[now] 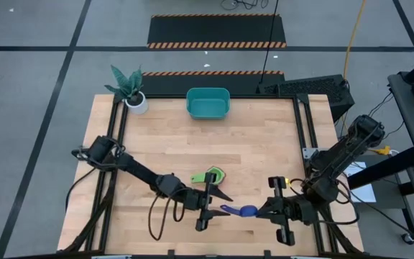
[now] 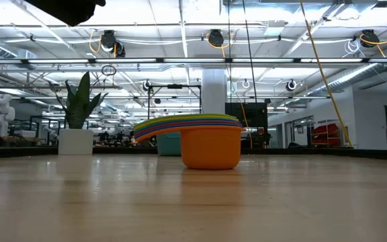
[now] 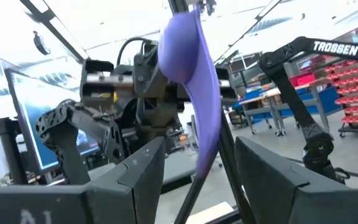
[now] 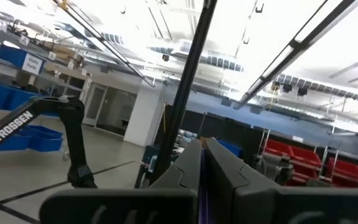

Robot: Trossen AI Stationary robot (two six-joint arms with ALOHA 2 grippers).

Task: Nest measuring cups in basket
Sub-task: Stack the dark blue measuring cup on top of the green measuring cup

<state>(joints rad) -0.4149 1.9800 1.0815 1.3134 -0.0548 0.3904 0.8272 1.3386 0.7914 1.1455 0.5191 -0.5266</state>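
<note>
Blue cup [image 1: 246,211] hangs btwn tools near bench front edge, handle axis left-right: right tool [image 1: 264,211] clenched on it, left tool [image 1: 218,208] half-open alongside. Basket [image 1: 208,103] far across bench; stack [image 1: 213,175] nearer left arm.

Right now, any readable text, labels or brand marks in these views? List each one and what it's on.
"TROSSEN" on the right arm's link, seen in the left wrist view.
"TROSSEN" on the left arm's link, seen in the right wrist view.
Labels on the blue bins in the right wrist view: too blurred to read.
Nothing readable in the high or low views.
</note>
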